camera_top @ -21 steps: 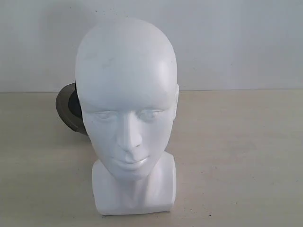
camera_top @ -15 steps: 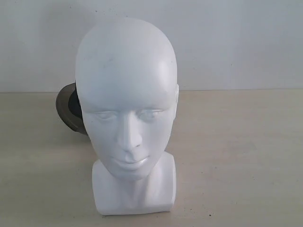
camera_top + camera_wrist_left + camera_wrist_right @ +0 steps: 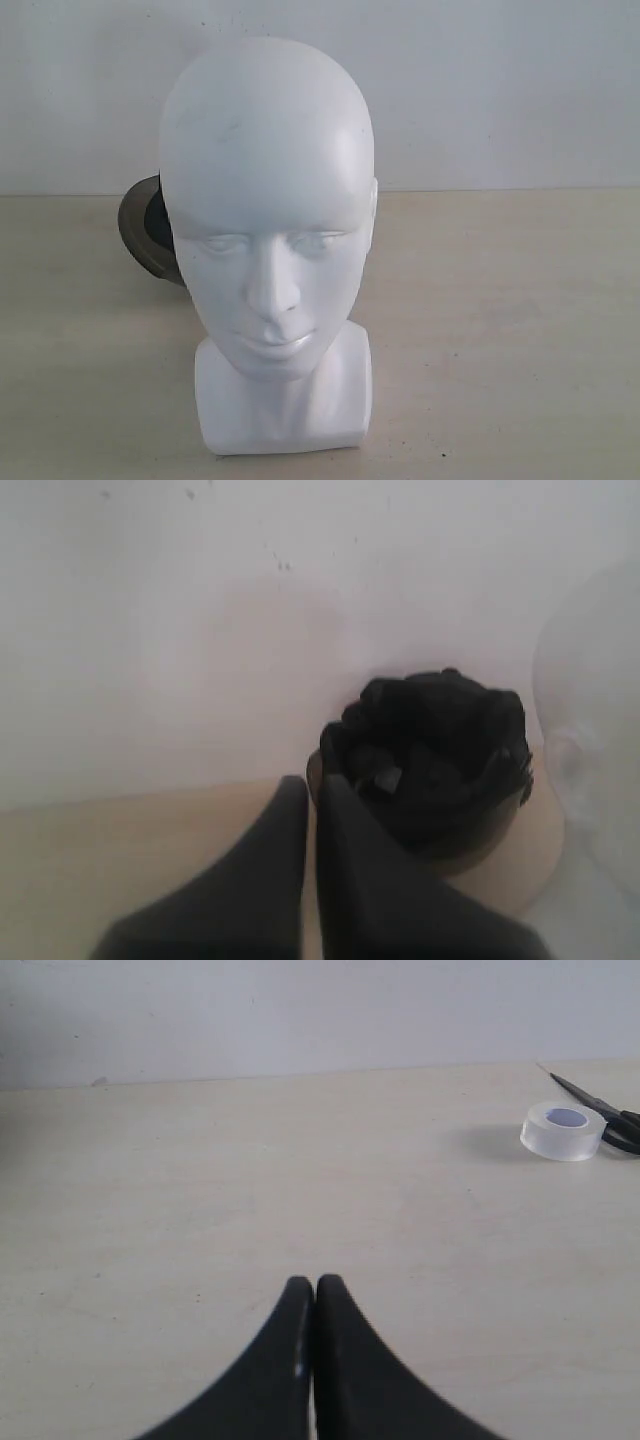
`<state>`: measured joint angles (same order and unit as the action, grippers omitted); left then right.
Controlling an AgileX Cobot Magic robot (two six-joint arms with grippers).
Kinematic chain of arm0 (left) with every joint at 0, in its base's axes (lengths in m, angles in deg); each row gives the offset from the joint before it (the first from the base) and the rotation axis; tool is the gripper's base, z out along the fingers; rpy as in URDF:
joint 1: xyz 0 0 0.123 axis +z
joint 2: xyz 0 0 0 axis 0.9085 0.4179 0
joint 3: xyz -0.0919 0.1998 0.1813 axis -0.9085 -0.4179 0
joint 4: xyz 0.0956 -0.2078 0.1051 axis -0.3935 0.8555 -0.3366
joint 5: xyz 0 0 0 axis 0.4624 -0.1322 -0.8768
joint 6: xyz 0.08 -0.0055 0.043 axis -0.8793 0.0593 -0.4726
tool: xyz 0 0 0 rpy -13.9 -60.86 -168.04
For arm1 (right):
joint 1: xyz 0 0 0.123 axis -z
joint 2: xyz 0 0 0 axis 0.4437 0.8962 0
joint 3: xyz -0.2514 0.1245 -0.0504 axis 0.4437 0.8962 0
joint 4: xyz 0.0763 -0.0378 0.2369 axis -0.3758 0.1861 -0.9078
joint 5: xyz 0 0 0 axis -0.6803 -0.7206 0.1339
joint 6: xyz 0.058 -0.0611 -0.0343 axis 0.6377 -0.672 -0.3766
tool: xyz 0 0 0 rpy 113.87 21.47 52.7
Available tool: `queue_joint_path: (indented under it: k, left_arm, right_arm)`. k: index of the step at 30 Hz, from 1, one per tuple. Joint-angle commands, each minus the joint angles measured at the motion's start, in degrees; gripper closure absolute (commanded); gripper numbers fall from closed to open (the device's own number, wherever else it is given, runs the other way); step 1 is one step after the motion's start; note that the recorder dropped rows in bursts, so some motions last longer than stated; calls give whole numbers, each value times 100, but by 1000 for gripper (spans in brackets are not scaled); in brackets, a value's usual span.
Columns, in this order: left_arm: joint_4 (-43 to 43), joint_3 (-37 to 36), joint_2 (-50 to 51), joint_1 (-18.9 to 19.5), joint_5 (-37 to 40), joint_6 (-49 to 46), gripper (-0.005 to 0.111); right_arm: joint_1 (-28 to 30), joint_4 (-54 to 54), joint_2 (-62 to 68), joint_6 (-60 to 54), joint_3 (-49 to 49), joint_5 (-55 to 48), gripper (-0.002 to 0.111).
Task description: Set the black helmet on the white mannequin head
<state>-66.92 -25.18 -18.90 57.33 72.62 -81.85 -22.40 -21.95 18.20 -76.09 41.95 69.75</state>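
**A:** Position of the black helmet (image 3: 157, 224)?

**B:** It is found on the table (image 3: 500, 300), behind the white mannequin head (image 3: 265, 220) and to the left of it in the exterior view. Most of it is hidden by the head. Only a dark edge and a strip of smoky visor (image 3: 135, 232) are seen past the cheek. In the left wrist view its open side is turned toward the camera, and dark padding is seen inside.

**A:** The head itself?

**B:** It is stood upright on its squarish base, bare, with the face turned to the exterior camera. A plain pale wall (image 3: 500, 90) is seen behind.

**A:** Grippers?

**B:** The left gripper (image 3: 312, 780) is pressed together with nothing between the fingers. Its tips are seen just beside the helmet's rim, and contact cannot be judged. The right gripper (image 3: 315, 1282) is likewise closed on nothing, over bare tabletop.

**A:** Anything further out?

**B:** A roll of clear tape (image 3: 563, 1130) is noted beyond the right gripper, with black scissors (image 3: 605, 1115) just beside it.
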Motion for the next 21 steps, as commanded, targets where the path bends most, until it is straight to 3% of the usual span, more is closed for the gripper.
queue_joint_path:
  k: [1, 4, 12, 21]
  left_arm:
    - [70, 77, 252, -27, -222, 53, 102]
    - [70, 77, 252, -27, -850, 53, 102]
    - [203, 102, 515, -27, -1076, 53, 102]
    - [307, 1057, 2404, -27, -125, -110, 102]
  right_arm:
    - [5, 20, -23, -19, 28, 48, 109]
    - [5, 20, -23, -19, 28, 48, 109]
    - [5, 20, -23, -19, 28, 48, 109]
    - [5, 20, -23, -19, 28, 48, 109]
